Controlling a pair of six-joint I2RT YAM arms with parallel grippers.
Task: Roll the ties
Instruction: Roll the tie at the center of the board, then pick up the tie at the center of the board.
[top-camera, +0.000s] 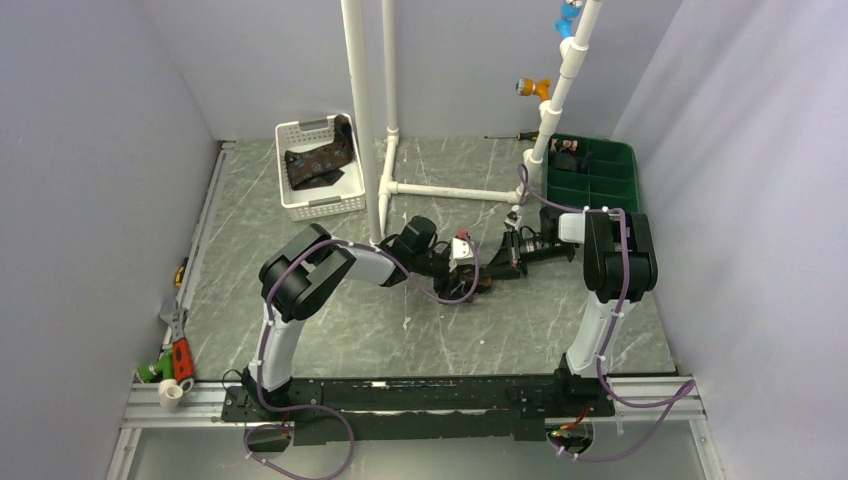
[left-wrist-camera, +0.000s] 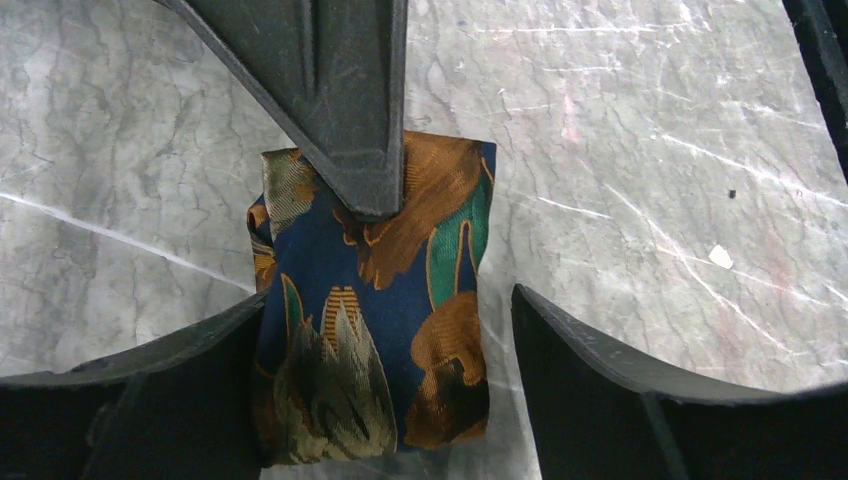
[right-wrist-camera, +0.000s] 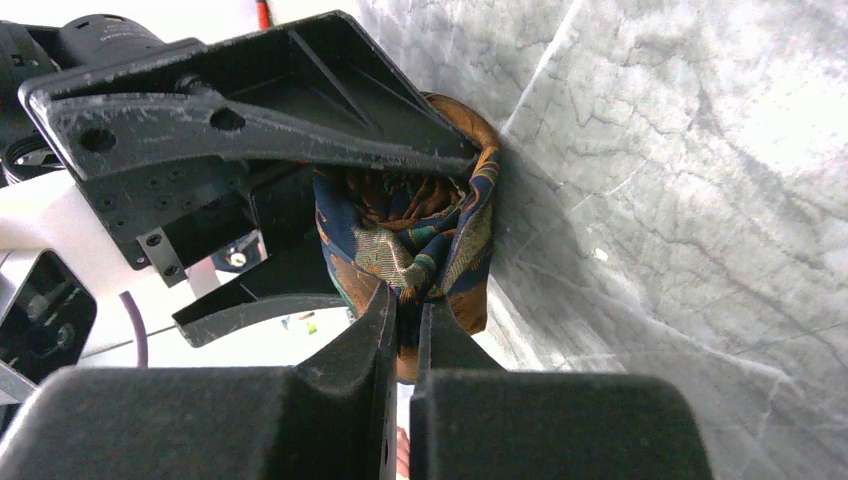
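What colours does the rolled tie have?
The tie is navy with orange and green shapes; left wrist view.

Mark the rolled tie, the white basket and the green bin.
rolled tie (left-wrist-camera: 375, 310), left wrist view, middle of its blue fabric.
white basket (top-camera: 325, 206), top external view, front wall.
green bin (top-camera: 600, 182), top external view, bare interior.

The rolled tie (left-wrist-camera: 380, 340) is smooth printed cloth with a faint silky sheen, the grey marble-patterned bench (left-wrist-camera: 650, 150) looks slightly glossy and finely scratched, and the jaws of the left gripper (left-wrist-camera: 388, 296) are matt black plastic
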